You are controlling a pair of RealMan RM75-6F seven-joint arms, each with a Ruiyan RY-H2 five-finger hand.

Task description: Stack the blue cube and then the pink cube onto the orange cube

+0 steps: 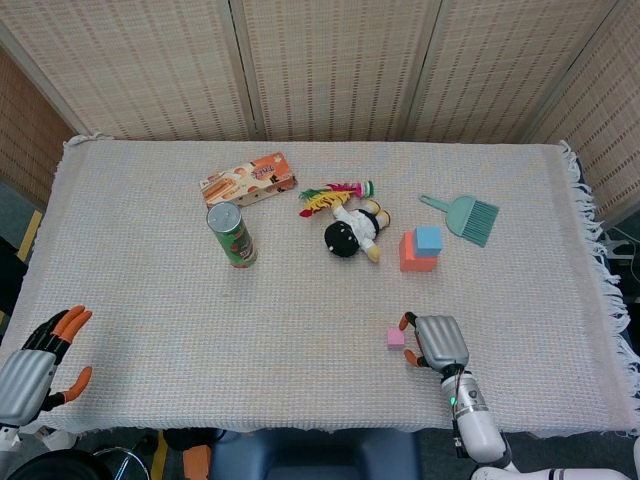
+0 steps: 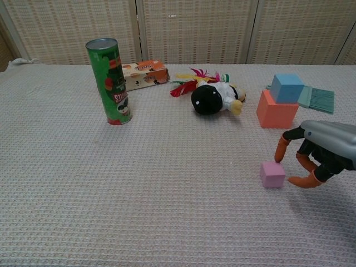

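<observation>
The blue cube [image 1: 428, 239] [image 2: 287, 87] sits on top of the orange cube [image 1: 413, 253] [image 2: 276, 112] at the right of the table. The small pink cube [image 1: 396, 337] [image 2: 272, 174] lies on the cloth nearer the front. My right hand [image 1: 440, 343] [image 2: 320, 153] hovers just right of the pink cube, fingers curved and apart, with orange fingertips [image 2: 281, 150] close beside the cube but holding nothing. My left hand [image 1: 35, 367] hovers at the front left corner, fingers spread and empty.
A black-and-white plush toy [image 1: 350, 229] [image 2: 214, 97] with colourful feathers lies left of the stack. A teal brush [image 1: 468, 217] [image 2: 316, 98] lies right behind it. A green can [image 1: 232, 236] [image 2: 109, 80] and an orange snack box [image 1: 248, 180] [image 2: 145, 74] stand further left.
</observation>
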